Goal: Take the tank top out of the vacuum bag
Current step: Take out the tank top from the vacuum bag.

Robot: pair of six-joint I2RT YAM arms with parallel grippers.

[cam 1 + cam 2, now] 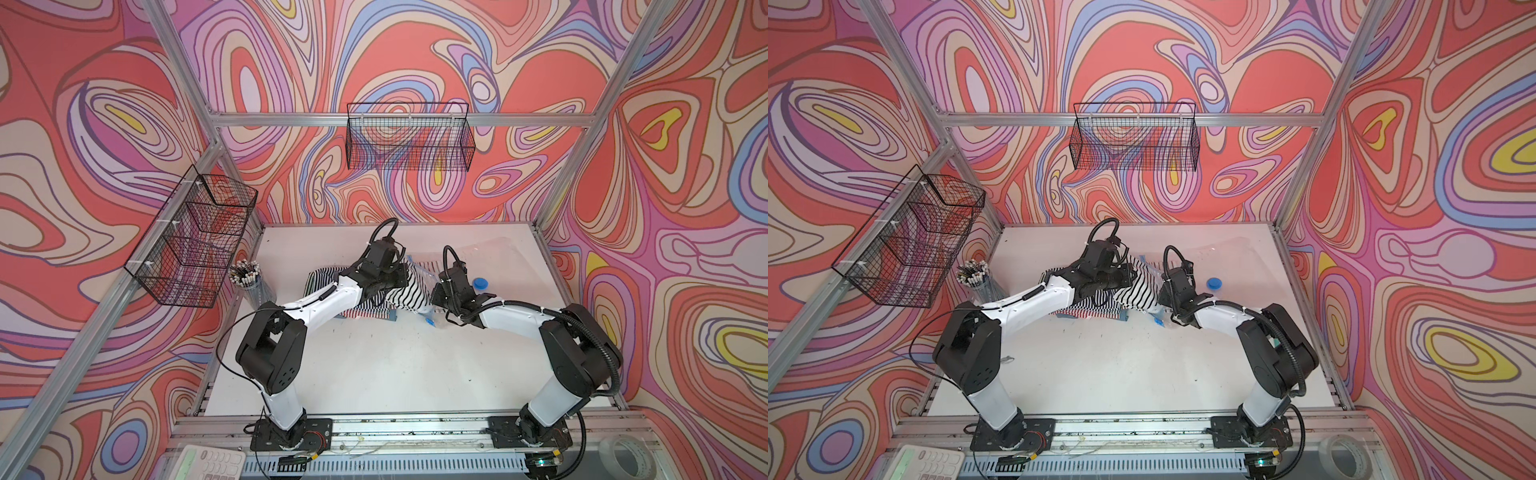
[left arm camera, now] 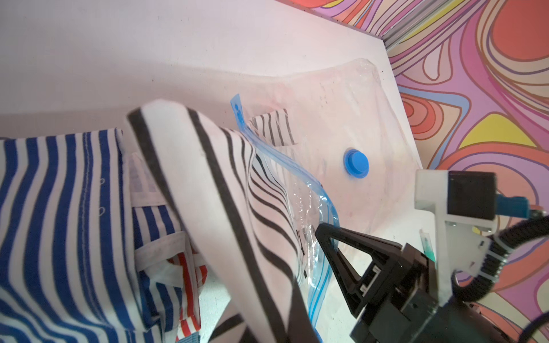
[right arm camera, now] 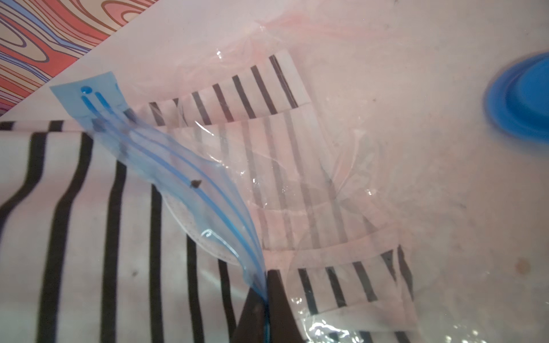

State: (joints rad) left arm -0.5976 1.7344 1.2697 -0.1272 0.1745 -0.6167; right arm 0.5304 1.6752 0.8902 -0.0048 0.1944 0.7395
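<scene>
Grip | right fingers (image 3: 279,303) pinch zip strip (image 3: 184,178), wrist views only | left fingers (image 1: 384,286) hold tank top (image 1: 409,297)

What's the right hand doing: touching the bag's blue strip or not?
Touching. The right wrist view shows the right hand shut on the blue zip strip, pinching it.

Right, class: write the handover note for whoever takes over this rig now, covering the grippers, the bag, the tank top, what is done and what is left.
Left gripper: shut on the black-striped tank top, held raised above the table.
Right gripper: shut on the blue zip strip of the vacuum bag, at its open mouth.
Done: bag open, part of the tank top inside it.
Left: feed the rest of the tank top into the bag.
</scene>
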